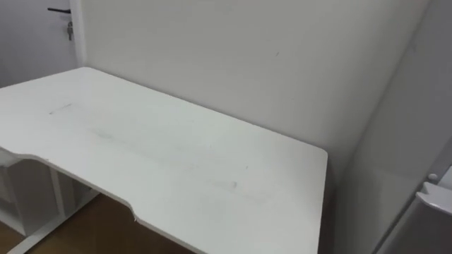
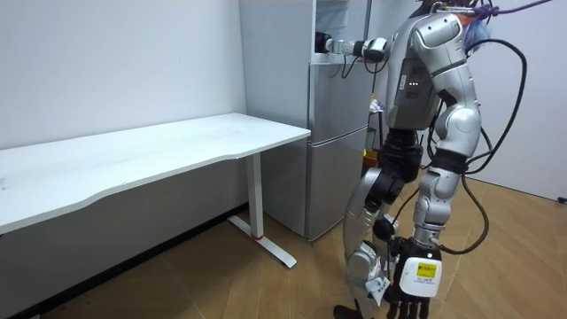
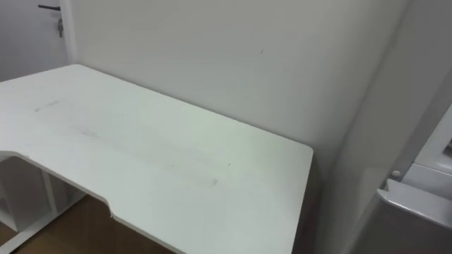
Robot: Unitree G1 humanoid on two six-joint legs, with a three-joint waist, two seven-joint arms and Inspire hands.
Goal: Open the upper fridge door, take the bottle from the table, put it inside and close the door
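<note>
Two hands, and only one of them counts here: my right hand (image 2: 339,44) reaches out level at shoulder height toward the upper middle of the room view, its tip right at the front of the upper fridge (image 2: 340,22). My left hand (image 2: 409,304) hangs loose and open beside my leg at the bottom of that frame, well apart from anything. Whether the right hand is open or closed round something I cannot tell; it is too small there to read. The bottle I cannot pick out for certain, but it may be inside the compartment. No bottle stands on the white table (image 1: 162,155) that spreads across my eye views. What matters is that the upper compartment lies straight ahead of the right arm, along the forearm's own line, with the fridge (image 2: 337,142) at the right edge of my eye views. Any next move belongs to the right arm, in or out along that line.
</note>
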